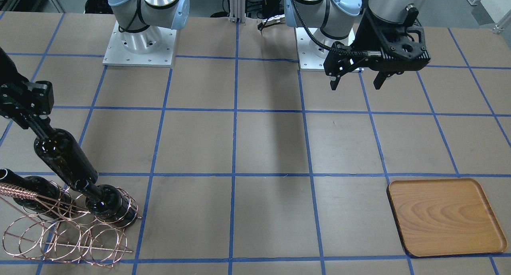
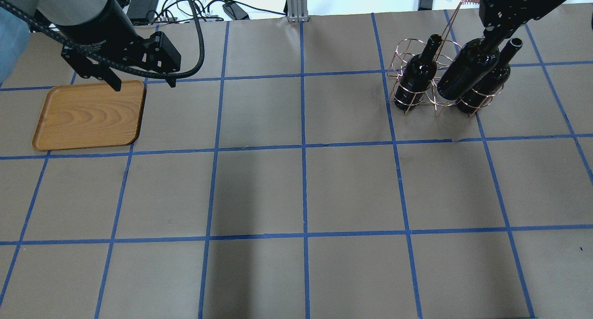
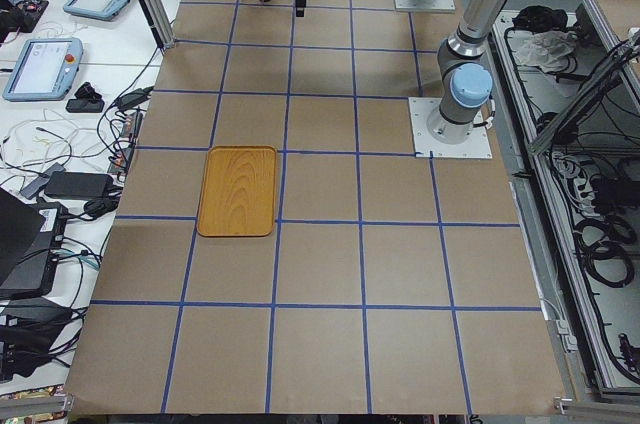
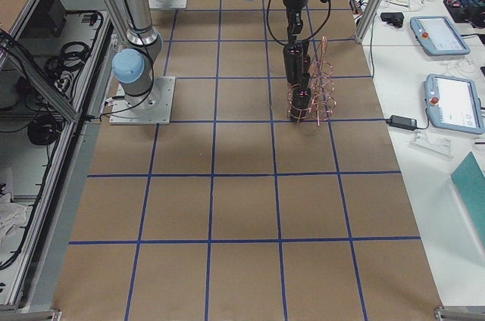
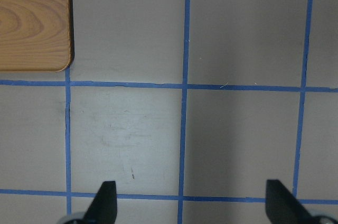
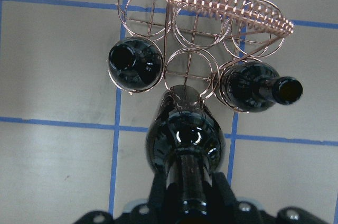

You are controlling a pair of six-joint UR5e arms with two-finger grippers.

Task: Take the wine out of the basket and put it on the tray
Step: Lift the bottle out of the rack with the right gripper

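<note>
My right gripper (image 2: 498, 29) is shut on the neck of a near-black wine bottle (image 2: 468, 69) and holds it upright, raised out of the copper wire basket (image 2: 407, 55), base just over the rings. In the front view the held bottle (image 1: 66, 157) hangs from the gripper (image 1: 36, 123) above the basket (image 1: 68, 235). Two more bottles (image 2: 417, 76) (image 2: 486, 85) stand in the basket. The right wrist view shows the held bottle (image 6: 185, 139) in front of the basket (image 6: 211, 28). The wooden tray (image 2: 90, 115) lies bare at the far left. My left gripper (image 2: 141, 84) is open and empty, hovering by the tray's far right corner.
The table is brown paper with a blue tape grid. The left wrist view shows the tray's corner (image 5: 31, 20) and bare table below the open fingers (image 5: 105, 203). The basket's twisted handle (image 1: 20, 189) rises beside the held bottle. Cables lie beyond the far table edge.
</note>
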